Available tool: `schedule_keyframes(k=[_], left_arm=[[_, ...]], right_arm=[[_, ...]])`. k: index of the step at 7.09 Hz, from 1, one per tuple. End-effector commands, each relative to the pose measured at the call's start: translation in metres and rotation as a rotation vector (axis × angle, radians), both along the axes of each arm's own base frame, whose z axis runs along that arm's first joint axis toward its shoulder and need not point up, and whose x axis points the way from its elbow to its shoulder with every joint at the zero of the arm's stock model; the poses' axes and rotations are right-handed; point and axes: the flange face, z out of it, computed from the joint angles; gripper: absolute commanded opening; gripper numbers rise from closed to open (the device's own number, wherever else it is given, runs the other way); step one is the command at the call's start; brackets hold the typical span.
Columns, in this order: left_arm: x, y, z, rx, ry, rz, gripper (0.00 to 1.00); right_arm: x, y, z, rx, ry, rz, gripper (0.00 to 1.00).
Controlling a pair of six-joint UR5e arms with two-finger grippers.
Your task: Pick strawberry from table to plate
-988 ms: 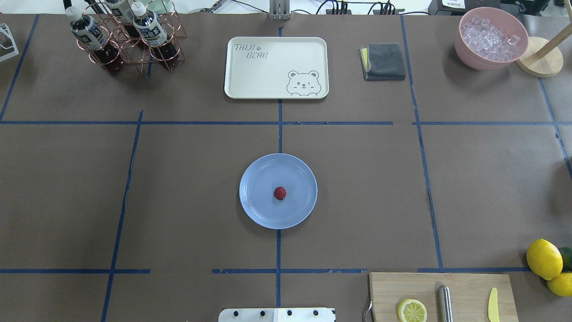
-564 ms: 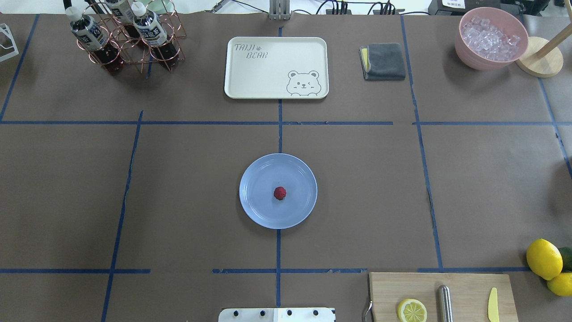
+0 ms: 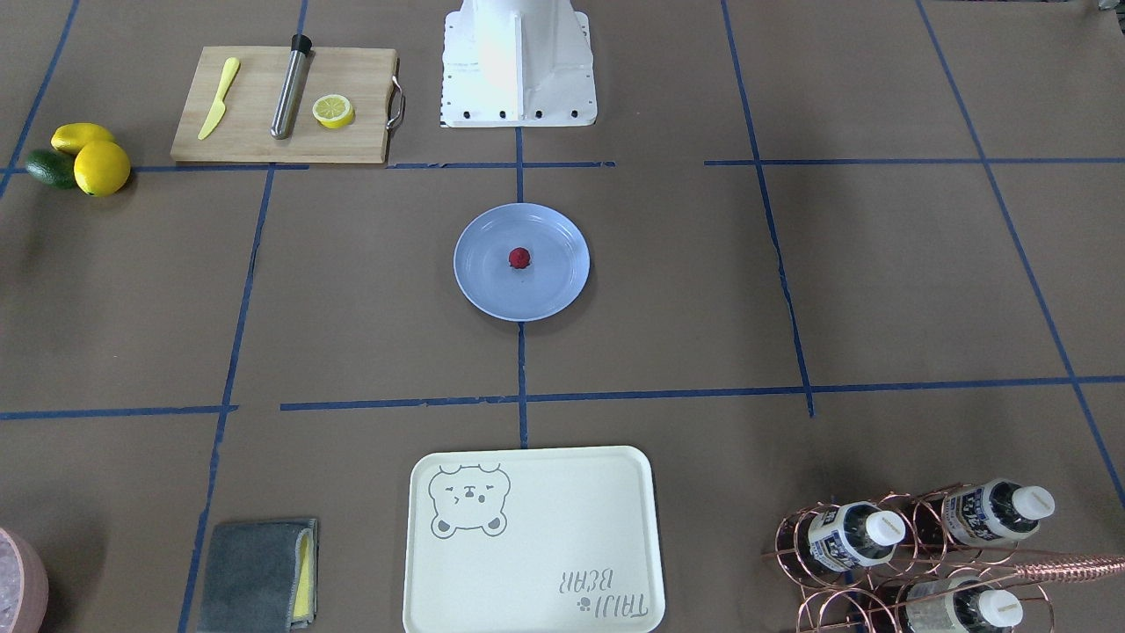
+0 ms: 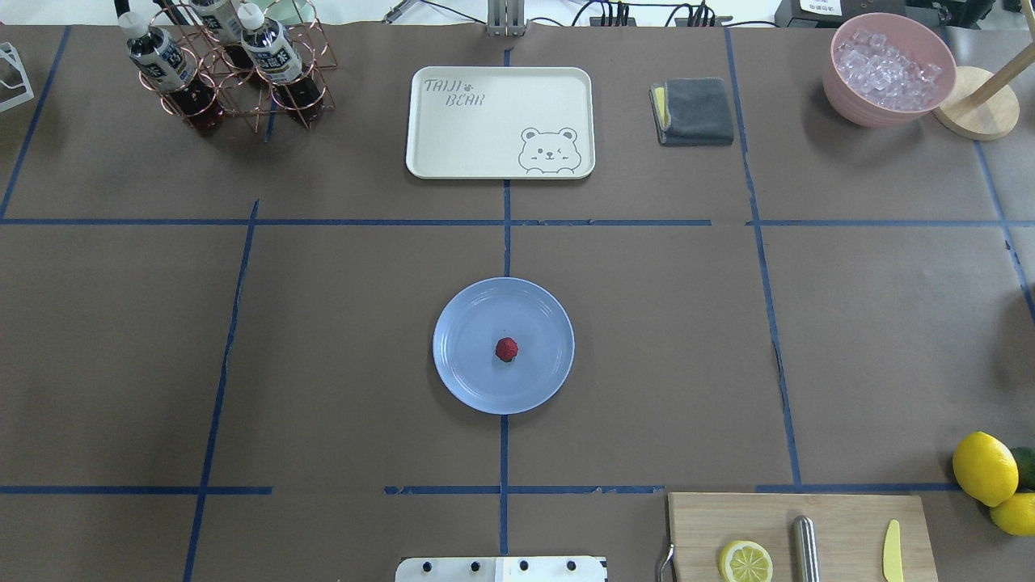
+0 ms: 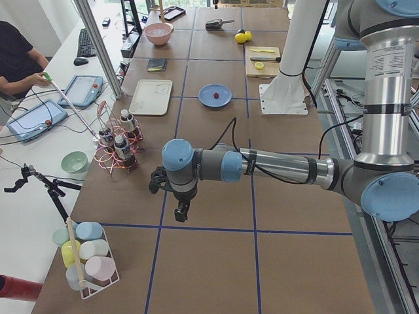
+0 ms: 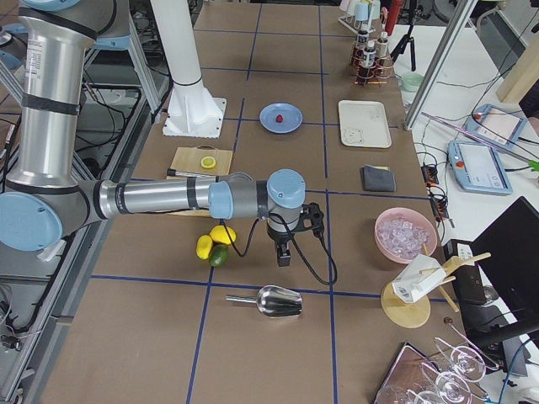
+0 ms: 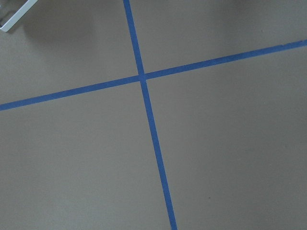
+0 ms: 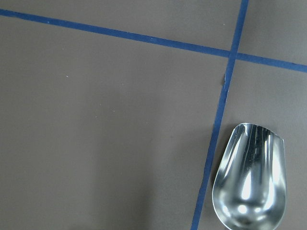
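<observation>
The strawberry [image 4: 506, 349] sits in the middle of the light-blue plate [image 4: 465, 384]. Nothing is touching it. The plate lies flat on the brown counter [image 4: 663, 347], right on a blue tape line, near the robot's white base [image 3: 518, 66]. Further along the same line is the cream bear tray [image 4: 500, 121], well apart from the plate. The wooden cutting board [image 4: 845, 521] with a lemon half [image 4: 745, 561] on it is off to the robot's right, and whole lemons [image 4: 984, 467] lie beside it.

Both arms are far from the plate. The left end effector [image 5: 179, 213] hangs over bare counter near the bottle rack [image 5: 118, 147]. The right end effector [image 6: 284, 257] hangs near a shiny metal scoop [image 6: 268, 301]. I cannot tell if either one is spread or pressed together.
</observation>
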Motion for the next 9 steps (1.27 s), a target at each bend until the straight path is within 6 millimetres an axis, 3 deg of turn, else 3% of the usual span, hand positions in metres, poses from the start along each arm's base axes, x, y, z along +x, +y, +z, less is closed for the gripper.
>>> schedule_keyframes(k=[1,3,5,7,9], left_arm=[[0.000,-0.007,0.004,0.005,-0.013,0.006,1.00],[-0.003,0.003,0.017,-0.035,-0.024,-0.007,1.00],[-0.003,0.002,0.014,-0.145,-0.004,-0.127,1.00],[-0.002,0.019,0.031,-0.113,0.003,-0.056,1.00],[-0.003,0.020,0.024,-0.086,0.003,-0.050,1.00]], right_arm=[[0.000,0.001,0.001,-0.001,0.001,0.000,1.00],[0.000,0.001,0.002,-0.003,0.001,0.000,1.00],[0.000,0.002,0.002,-0.007,-0.001,0.000,1.00],[0.000,0.002,0.002,-0.036,-0.001,0.027,1.00],[0.000,0.002,0.002,-0.078,0.002,0.066,1.00]])
